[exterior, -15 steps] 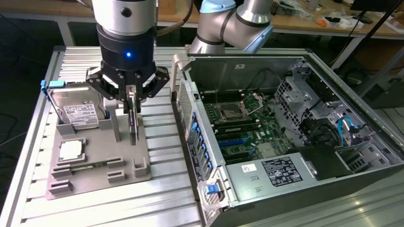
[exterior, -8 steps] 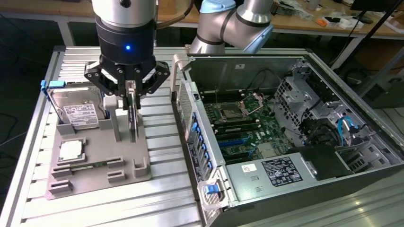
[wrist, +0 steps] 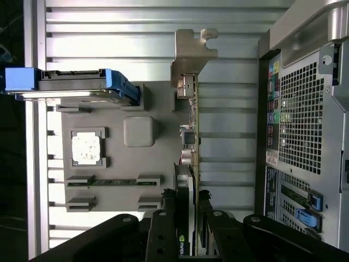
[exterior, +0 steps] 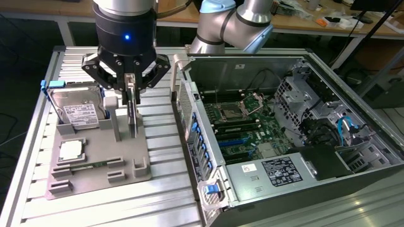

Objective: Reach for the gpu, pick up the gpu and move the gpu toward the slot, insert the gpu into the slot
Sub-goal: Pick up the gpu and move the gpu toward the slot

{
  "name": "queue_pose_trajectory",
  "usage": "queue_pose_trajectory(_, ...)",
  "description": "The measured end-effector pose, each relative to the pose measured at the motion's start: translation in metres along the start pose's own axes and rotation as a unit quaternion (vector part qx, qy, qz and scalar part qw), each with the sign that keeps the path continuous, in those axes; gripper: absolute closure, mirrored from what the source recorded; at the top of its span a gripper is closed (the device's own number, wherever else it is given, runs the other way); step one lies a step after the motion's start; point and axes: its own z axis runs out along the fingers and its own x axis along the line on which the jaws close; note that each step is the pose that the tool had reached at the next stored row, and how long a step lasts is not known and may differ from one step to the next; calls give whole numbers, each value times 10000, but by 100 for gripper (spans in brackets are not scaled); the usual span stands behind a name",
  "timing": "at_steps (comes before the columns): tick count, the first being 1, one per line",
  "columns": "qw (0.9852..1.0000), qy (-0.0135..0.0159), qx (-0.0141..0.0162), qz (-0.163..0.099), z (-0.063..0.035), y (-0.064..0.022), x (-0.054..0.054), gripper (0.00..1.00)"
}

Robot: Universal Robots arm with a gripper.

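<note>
Nearest in the exterior view is the ribbed metal surface (exterior: 94, 208) and, on that view's right, the near corner of an open computer case (exterior: 216, 202) lying on its side, with a grey power supply (exterior: 277, 170) at this end. A flat grey fixture (exterior: 94, 177) lies on the surface on the exterior view's left, just beside the case. Its nearer pockets hold a square silver processor (exterior: 71, 150) and a small green memory stick (exterior: 88, 165). Farther back, a hard drive (exterior: 79, 111) with blue rails stands on edge.

Between the hard drive and the case, the gpu (exterior: 133, 120) hangs upright, long edge down, over the fixture. Its lower edge is clear of the fixture. The gripper (exterior: 130, 98) points straight down over the card's nearer end. In the wrist view its black fingers (wrist: 163, 224) press against either face, clamped on the gpu. The silver bracket (wrist: 191, 52) is at the card's far end.

Inside the case lies the green motherboard (exterior: 259, 124). The blue slot (exterior: 235, 141) sits on its nearer part, well apart from the gpu, with the silver CPU socket (exterior: 243, 108) beyond. Behind the case rises the arm (exterior: 237, 23), and past it are cluttered benches (exterior: 303, 19)
</note>
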Motion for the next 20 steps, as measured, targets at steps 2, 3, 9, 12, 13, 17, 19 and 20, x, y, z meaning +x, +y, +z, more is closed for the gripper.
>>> queue_pose_trajectory(2, 10000, 0, 0, 0, -40, 1, 1, 73)
queue_pose_trajectory(3, 10000, 1, 0, 0, -58, 1, 1, 73)
queue_pose_trajectory(9, 10000, 0, 0, 0, -172, 4, 4, 73)
queue_pose_trajectory(12, 10000, 1, 0, 0, -227, 5, 5, 73)
queue_pose_trajectory(13, 10000, 0, 0, 0, -245, 6, 5, 73)
queue_pose_trajectory(17, 10000, 1, 0, 0, -333, 8, 7, 73)
queue_pose_trajectory(19, 10000, 1, 0, 0, -376, 8, 8, 73)
queue_pose_trajectory(20, 10000, 0, 0, 0, -397, 9, 8, 73)
